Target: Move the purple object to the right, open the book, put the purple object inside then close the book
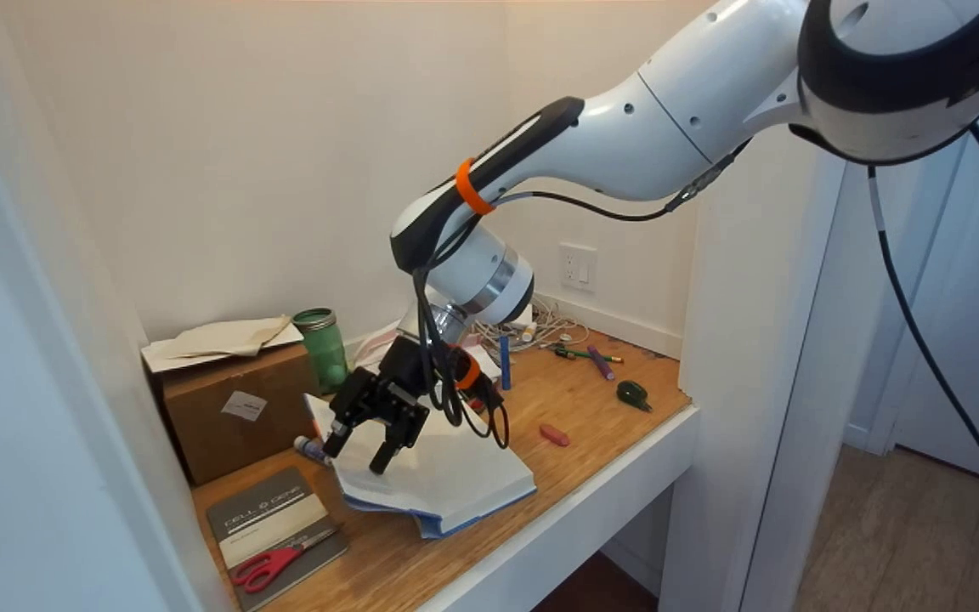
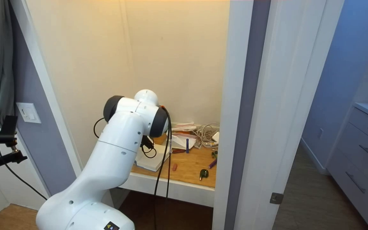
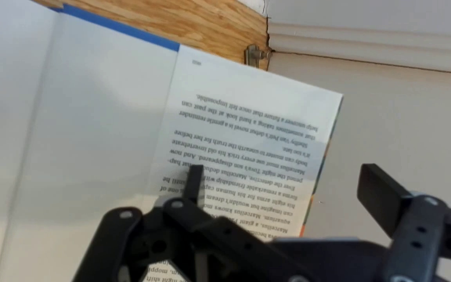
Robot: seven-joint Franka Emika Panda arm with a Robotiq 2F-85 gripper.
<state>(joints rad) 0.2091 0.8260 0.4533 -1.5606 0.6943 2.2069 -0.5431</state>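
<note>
My fingers (image 1: 386,453) are spread wide, pointing down over the L part of the large open book (image 1: 447,463) w/ blue cover & white pages. Wrist view: one finger's above the book's printed paper flap (image 3: 245,133), the other's out past the flap's outer edge, so that edge sits btwn them as seen from there; can't tell if the tips touch paper. Book lies pages up on the wooden tabletop (image 1: 591,416), nearest corner close to the front edge.

The purple cylindrical marker (image 1: 600,363) is on its side nr the tabletop's R edge in both exterior views, well apart from fingers & book. Nr the front-R corner: rounded dark-green gadget (image 1: 632,394) w/ pale tip. By the back-R corner: tangle of pale cables (image 1: 553,325). Btwn book & gadget, toward the front edge, short pinkish-red block (image 1: 553,434). Slim blue marker (image 1: 505,363) farther back looks upright in both exterior views.

L end: brown cardboard box (image 1: 239,429) nr the back-L corner, creased beige paper (image 1: 226,338) on top, see-through green jar (image 1: 322,350) w/ metal lid just beside it. Nr the L edge I've a flat grey-and-cream notebook (image 1: 256,501) w/ red-handled scissors (image 1: 279,558) on it. In an exterior view my white jointed robot arm (image 2: 110,159) hides most of that end.
</note>
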